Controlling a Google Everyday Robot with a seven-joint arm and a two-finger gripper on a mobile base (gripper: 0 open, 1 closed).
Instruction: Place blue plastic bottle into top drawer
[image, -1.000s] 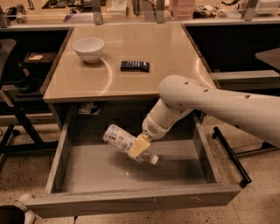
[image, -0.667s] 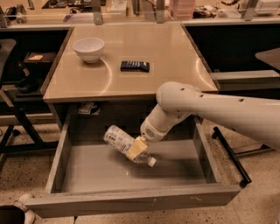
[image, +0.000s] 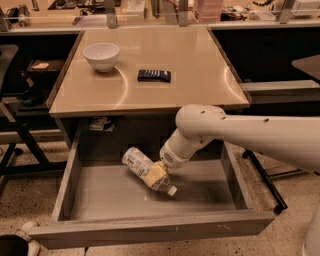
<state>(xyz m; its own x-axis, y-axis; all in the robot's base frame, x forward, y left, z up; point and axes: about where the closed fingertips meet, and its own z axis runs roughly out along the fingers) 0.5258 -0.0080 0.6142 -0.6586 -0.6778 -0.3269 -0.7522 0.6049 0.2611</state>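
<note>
Count in frame: 1 drawer, 1 bottle, 1 gripper, 1 arm, 1 table, 1 bowl, 1 dark flat object.

Lower frame, nearest: top drawer (image: 150, 227) pulled fully out. Plain grey front panel runs along the bottom edge. Grey floor inside is scuffed and bare apart from the bottle.

Centre of the drawer: blue plastic bottle (image: 136, 160) lies inside the drawer's outline, tilted. The base points to the upper left. The white cap (image: 171, 190) points to the lower right and sits lowest. Cannot tell whether the cap touches the drawer floor.

Gripper (image: 156, 173) is in the drawer at centre frame, clamped across the bottle toward its neck end. Pale yellowish fingers (image: 152, 171) press against the clear plastic. State: closed around the bottle, holding it.

Right of centre: one white arm (image: 240, 132) enters from the right edge and bends down at a rounded joint, over the drawer's right half, to the gripper.

Upper centre: beige table (image: 195, 75), directly above the drawer's back. On it:
- 1 dark flat rectangular object (image: 154, 75), mid-table, lying flat.
- 1 white bowl (image: 101, 55), upper left of the tabletop, upright, well apart from the dark object.

Top edge, farthest: a counter with clutter too blurred to identify.
</note>
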